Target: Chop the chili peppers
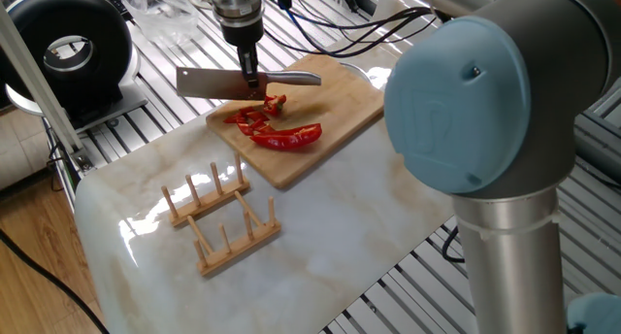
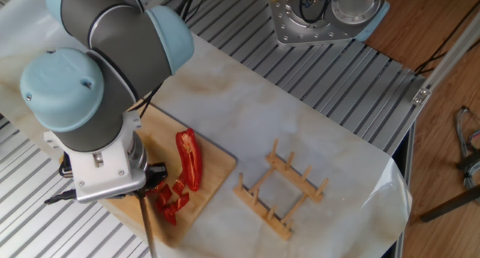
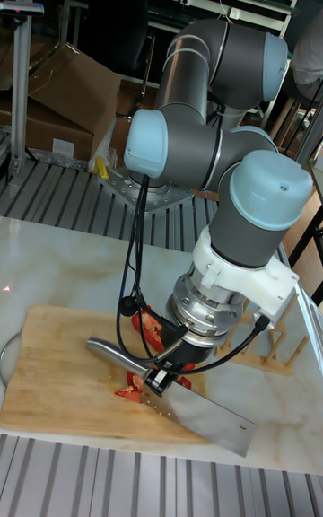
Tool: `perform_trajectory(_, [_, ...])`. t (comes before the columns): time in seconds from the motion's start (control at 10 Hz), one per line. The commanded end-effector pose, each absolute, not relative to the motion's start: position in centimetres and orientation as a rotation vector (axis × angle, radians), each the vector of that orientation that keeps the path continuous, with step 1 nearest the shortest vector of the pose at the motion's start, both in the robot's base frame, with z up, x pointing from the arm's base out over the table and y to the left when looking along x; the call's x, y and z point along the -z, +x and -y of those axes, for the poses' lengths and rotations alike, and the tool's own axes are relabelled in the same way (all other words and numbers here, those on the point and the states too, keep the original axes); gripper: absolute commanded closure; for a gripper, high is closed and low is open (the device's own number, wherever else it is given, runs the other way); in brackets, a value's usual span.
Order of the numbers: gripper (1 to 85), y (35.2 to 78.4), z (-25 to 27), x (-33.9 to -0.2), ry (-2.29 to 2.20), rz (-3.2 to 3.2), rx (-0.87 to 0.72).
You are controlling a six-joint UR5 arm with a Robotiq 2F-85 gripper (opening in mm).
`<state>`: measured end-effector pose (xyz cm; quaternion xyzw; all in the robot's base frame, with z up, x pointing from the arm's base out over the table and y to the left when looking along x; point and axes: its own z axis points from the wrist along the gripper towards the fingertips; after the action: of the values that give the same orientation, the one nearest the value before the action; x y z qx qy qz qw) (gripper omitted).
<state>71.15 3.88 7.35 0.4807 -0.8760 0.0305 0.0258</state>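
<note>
Marble table (image 1: 320,237): gripper (image 1: 252,79) clenches cleaver (image 1: 209,82) (raised) above chili peppers (image 1: 277,130) on board (image 1: 340,101).

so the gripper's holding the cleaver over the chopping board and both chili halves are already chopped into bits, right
Not quite. Only one half is in bits; the other chili pepper still lies whole and curved on the chopping board, as one fixed view shows. The rest holds: the gripper holds the cleaver above the board.
</note>
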Motion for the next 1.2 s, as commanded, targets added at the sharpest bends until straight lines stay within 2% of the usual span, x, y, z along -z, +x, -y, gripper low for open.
perform_trajectory(0.0, [84.3,71.1,-2.9,-8.3,1.498,2.687,-0.142])
perform_trajectory(0.5, [84.3,70.3,-2.6,-6.9,1.474,2.7,-0.078])
perform_trajectory(0.8, [84.3,69.0,-3.1,-7.4,1.414,2.697,-0.034])
perform_trajectory(1.1, [84.3,69.7,-4.3,-7.7,1.395,2.711,-0.051])
